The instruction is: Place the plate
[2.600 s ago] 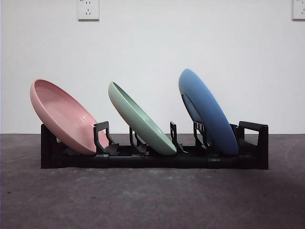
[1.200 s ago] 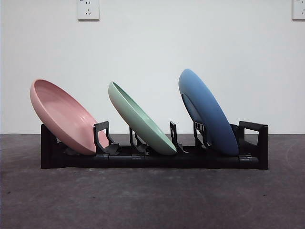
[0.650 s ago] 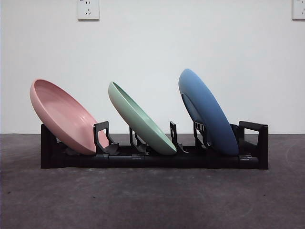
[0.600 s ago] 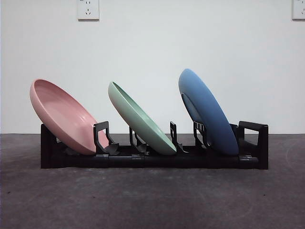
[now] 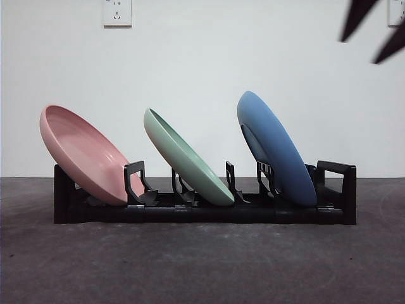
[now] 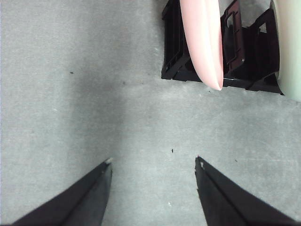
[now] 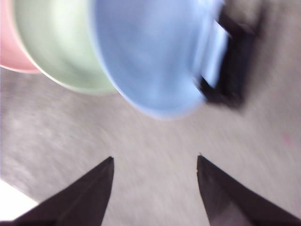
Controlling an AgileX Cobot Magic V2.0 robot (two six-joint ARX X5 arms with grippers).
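Plates (image 5: pixel 190 166) racked in front view, right claw (image 7: pixel 155 160) spread above them, left claw (image 6: pixel 153 162) spread — wrist view only.

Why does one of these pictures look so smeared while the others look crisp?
The right wrist view is motion-blurred: the blue plate and the rack smear there. The left wrist view is sharp, the pink plate crisp. The front view is evenly lit and in focus; only dark jaw tips at its top corner look soft.
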